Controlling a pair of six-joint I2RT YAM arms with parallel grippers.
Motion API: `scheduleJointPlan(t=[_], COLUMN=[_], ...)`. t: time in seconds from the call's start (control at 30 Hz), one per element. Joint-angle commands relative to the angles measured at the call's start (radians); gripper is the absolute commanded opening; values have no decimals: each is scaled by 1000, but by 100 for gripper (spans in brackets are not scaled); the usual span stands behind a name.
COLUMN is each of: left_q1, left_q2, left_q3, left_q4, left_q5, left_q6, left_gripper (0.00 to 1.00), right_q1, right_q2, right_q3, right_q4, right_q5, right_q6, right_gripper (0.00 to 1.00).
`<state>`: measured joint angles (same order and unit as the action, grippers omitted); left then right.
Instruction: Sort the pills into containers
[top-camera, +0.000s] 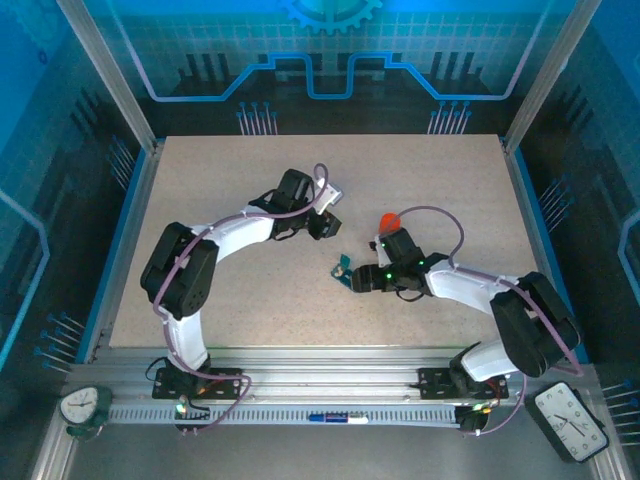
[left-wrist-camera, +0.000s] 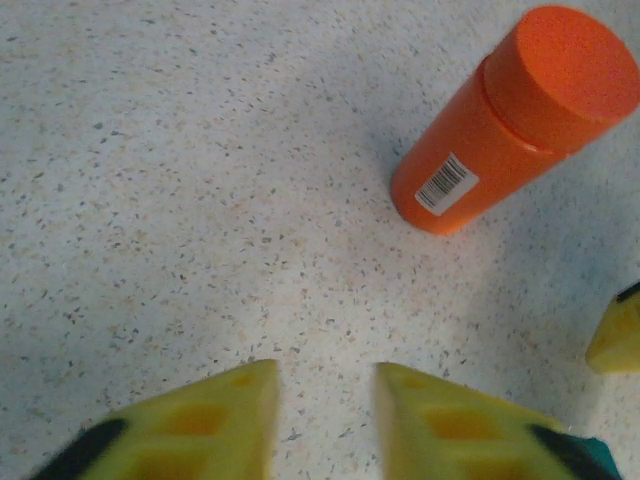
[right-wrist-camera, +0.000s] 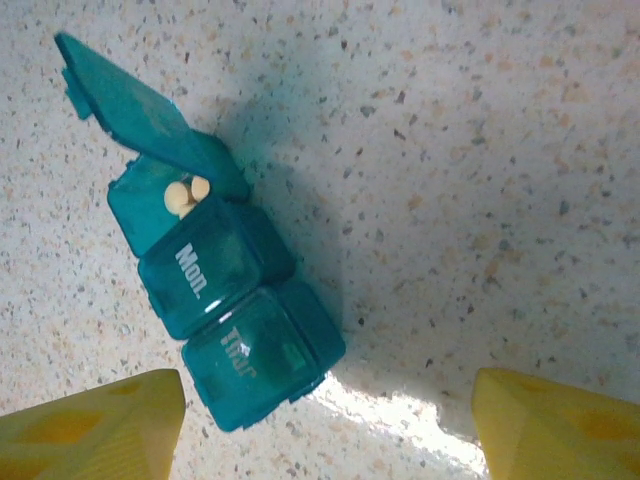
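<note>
The teal pill box lies near the middle of the table, slightly toward its near edge, with one end lid raised over pale pills. The right gripper hangs just beside it, fingers spread wide and grasping nothing. The left gripper, near the orange bottle, has a narrow, empty gap between its fingers.
</note>
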<state>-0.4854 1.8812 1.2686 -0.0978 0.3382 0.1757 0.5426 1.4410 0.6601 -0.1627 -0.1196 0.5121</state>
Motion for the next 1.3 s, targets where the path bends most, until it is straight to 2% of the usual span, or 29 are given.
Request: scheduleJointPlan(t=[0.0, 0.6, 1.13, 1.27], left_q1=[-14, -68, -103, -110], left_q2=[29, 113, 153, 152], left_q3=[42, 127, 217, 237], left_q4=[-49, -129, -383, -439], left_q5=[40, 78, 47, 37], left_q6=[-7, -8, 40, 49], left_gripper=[18, 19, 17, 13], right_q1=[11, 11, 11, 11], right_q2=[15, 82, 98, 101], right_q3=[29, 23, 16, 16], right_q4=[26, 43, 42, 42], right_q5=[33, 30, 32, 32], right_q6=[18, 26, 48, 52], right_gripper=[76, 74, 72, 72])
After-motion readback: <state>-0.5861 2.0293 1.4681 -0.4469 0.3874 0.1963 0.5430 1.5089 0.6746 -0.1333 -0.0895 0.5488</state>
